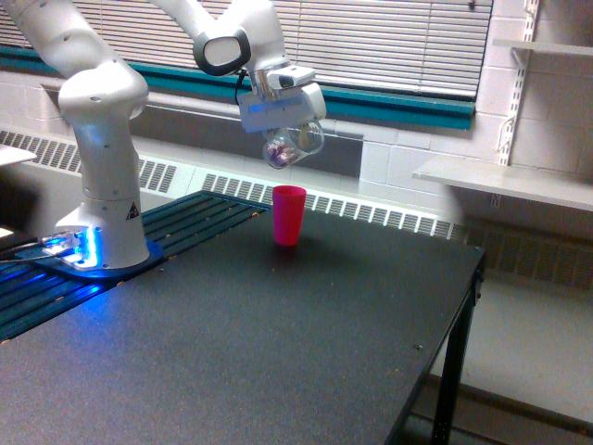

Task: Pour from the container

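Above the table's far edge, toward the exterior view's left: gripper (289, 137) closed on the clear cup (285, 146), held in the air, well clear of the tabletop; cup tipped well over, almost on its side, with its bottom toward the exterior view's left and down; dark, pinkish bits visible through the wall, gathered at the lower end; which way the mouth faces, hard to tell. Below and slightly toward the exterior view's right: pink cup (288, 215), upright, mouth open, near the table's far edge; not touching the clear cup, a clear gap of air between them. At the table's far left corner in the exterior view: arm base (104, 227), white, on a blue-lit mount; slatted dark strip (199, 215) alongside, running along the left edge. Rest of the table (306, 352): dark, speckled, bare toward the near edge and the right corner. Behind the table: radiator grille (371, 215) along the wall, window blinds (389, 42) above a teal sill; white shelves (505, 181) on the exterior view's right.
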Controlling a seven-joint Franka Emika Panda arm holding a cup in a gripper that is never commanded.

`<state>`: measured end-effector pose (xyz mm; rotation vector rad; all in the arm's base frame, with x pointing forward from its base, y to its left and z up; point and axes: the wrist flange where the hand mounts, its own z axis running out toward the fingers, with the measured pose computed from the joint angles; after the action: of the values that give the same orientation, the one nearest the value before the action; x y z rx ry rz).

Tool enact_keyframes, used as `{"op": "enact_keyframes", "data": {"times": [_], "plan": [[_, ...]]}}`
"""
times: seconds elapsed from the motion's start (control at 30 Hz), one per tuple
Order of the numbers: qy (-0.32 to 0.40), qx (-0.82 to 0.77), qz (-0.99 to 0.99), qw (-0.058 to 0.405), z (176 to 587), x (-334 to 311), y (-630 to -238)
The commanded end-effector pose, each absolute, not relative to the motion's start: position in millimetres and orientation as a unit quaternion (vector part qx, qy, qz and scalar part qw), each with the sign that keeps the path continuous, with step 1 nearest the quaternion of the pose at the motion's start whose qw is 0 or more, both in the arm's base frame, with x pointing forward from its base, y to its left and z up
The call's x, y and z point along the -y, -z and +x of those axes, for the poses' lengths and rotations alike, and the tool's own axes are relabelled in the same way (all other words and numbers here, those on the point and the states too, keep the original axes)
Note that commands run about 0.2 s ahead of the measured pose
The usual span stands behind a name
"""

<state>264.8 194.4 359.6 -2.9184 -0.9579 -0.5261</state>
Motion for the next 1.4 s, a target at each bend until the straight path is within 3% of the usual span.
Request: {"op": "enact_keyframes", "data": {"times": [0.03,1.4], "plan": [[0.152,0.322,-0.934,0.000,252.0,-194.4,-346.9],[0.117,0.368,-0.921,-0.053,232.5,-211.0,-321.6]]}}
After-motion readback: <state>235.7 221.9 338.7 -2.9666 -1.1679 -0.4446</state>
